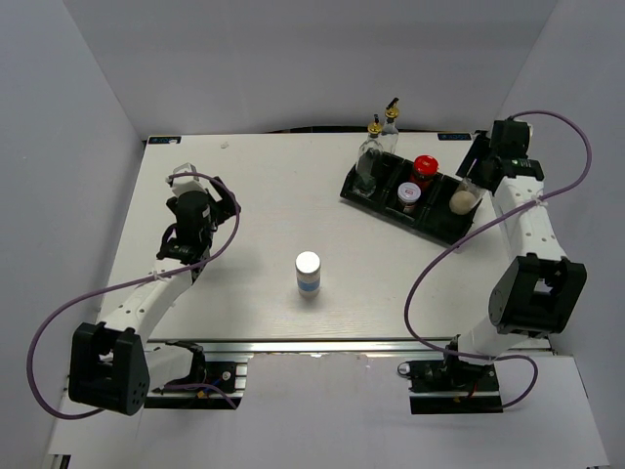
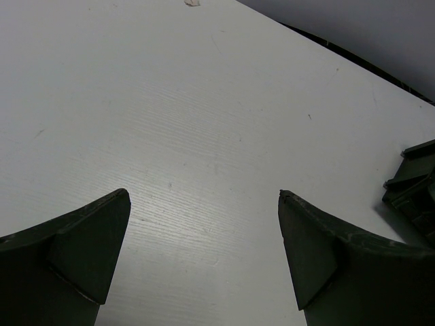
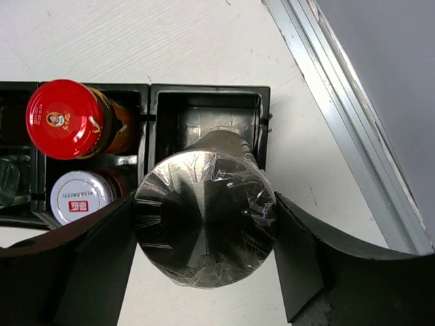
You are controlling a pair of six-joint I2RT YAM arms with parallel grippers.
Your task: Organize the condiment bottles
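Observation:
My right gripper (image 3: pixel 205 201) is shut on a cylindrical shaker (image 3: pixel 204 227) with a shiny film-wrapped top, fingers on both sides of its cap. It holds the shaker tilted over the end compartment of the black tray (image 3: pixel 204 88). In the top view this shaker (image 1: pixel 463 199) is at the tray's right end. A red-lidded jar (image 1: pixel 424 168) and a silver-lidded jar (image 1: pixel 408 193) stand in the tray, and two glass cruets (image 1: pixel 371 156) stand at its left end. A second white-topped shaker (image 1: pixel 309 274) stands alone mid-table. My left gripper (image 2: pixel 204 193) is open and empty over bare table.
The black tray (image 1: pixel 444 233) lies at an angle at the back right, and its corner (image 2: pixel 414 183) shows in the left wrist view. A metal rail (image 3: pixel 340 115) runs along the table's right edge, close to the tray. White walls enclose the table.

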